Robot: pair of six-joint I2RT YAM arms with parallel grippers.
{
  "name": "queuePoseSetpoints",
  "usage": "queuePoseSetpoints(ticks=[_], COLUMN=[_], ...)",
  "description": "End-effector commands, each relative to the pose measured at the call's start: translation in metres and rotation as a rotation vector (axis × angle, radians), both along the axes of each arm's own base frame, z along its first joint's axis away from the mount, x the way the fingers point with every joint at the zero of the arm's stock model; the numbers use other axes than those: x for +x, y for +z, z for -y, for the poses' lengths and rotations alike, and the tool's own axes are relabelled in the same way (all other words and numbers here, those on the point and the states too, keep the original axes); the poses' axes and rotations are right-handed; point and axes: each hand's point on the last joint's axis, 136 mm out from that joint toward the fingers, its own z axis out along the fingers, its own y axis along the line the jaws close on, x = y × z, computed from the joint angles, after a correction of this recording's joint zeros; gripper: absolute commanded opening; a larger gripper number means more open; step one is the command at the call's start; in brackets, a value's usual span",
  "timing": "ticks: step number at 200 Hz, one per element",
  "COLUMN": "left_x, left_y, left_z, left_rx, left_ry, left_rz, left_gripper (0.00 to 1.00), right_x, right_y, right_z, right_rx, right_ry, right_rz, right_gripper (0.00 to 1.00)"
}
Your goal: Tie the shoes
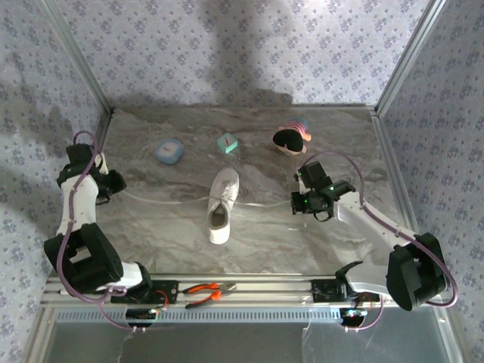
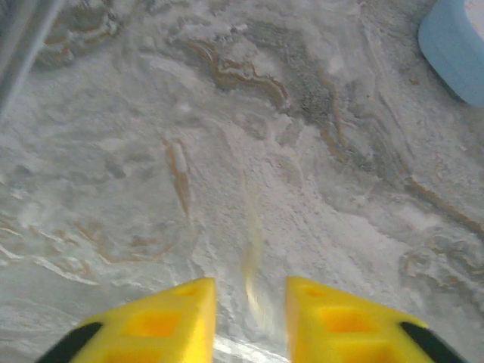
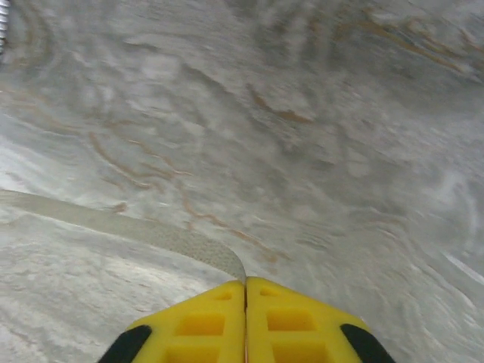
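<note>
Centrally on the grey marbled desk [image 1: 151, 234] lies the single white low-top sneaker [image 1: 224, 203]. Its toe points to 12 o'clock, and its heel and dark opening are toward 6 o'clock.

From the sneaker a thin white right lace [image 3: 113, 224] runs out flat toward 3 o'clock, to the end of the right arm [image 1: 355, 215]. The right jaws are closed. Their two yellow fingers [image 3: 204, 325] are pressed together, with the end of the right lace pinched at the tips.

A matching left lace [image 1: 162, 200] trails toward 9 o'clock and ends near the left arm [image 1: 76, 204]. The left jaws stand apart, with bare desk showing between the yellow fingers [image 2: 162, 321]. A pale blurred streak sits in that gap, and I cannot tell whether it is the lace. Nothing is gripped there.

Beyond the sneaker sit three things:
- a light blue rounded block [image 1: 169, 150] at about 11 o'clock
- a small teal cube [image 1: 227, 142] at 12 o'clock
- a dark round object with a pink and blue rim [image 1: 291, 138] at about 1 o'clock

Orange-handled pliers [image 1: 208, 291] rest on the metal rail at 6 o'clock.
</note>
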Motion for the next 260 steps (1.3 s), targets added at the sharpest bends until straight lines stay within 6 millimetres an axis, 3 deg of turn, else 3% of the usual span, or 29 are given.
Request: queuePoseSetpoints(ticks=[1, 18, 31, 58, 75, 91, 142, 184, 231, 260], left_x=[-0.013, -0.014, -0.01, -0.008, -0.032, -0.051, -0.034, -0.03, -0.025, -0.027], left_y=[-0.004, 0.005, 0.015, 0.031, 0.028, 0.014, -0.01, -0.022, -0.033, -0.035], left_z=[0.018, 0.031, 0.05, 0.142, 0.205, 0.238, 0.268, 0.294, 0.314, 0.331], left_rx=[-0.04, -0.016, 0.005, -0.046, -0.047, -0.005, 0.014, 0.051, 0.004, -0.084], left_ry=[-0.074, -0.157, -0.266, -0.775, -1.186, -1.46, -1.676, -1.777, -1.864, -1.916], left_rz=[-0.028, 0.01, 0.064, 0.248, 0.325, 0.346, 0.365, 0.375, 0.351, 0.331], left_gripper=[0.44, 0.48, 0.48, 0.48, 0.52, 0.56, 0.55, 0.56, 0.58, 0.5], right_x=[0.006, 0.003, 0.0, -0.01, -0.018, -0.023, -0.016, 0.005, 0.01, 0.015], right_y=[0.02, 0.027, 0.032, 0.036, 0.033, 0.027, 0.004, -0.008, -0.012, -0.019], right_z=[-0.027, -0.043, -0.057, -0.092, -0.114, -0.131, -0.17, -0.186, -0.207, -0.213], right_rx=[0.035, 0.007, -0.013, -0.019, -0.013, -0.01, -0.057, -0.086, -0.035, -0.033], right_ry=[0.137, 0.262, 0.369, 0.616, 0.753, 0.834, 0.952, 0.964, 1.042, 1.072], right_rz=[0.085, 0.145, 0.202, 0.339, 0.42, 0.476, 0.507, 0.522, 0.524, 0.506], right_gripper=[0.29, 0.43, 0.48, 0.53, 0.56, 0.57, 0.59, 0.59, 0.59, 0.58])
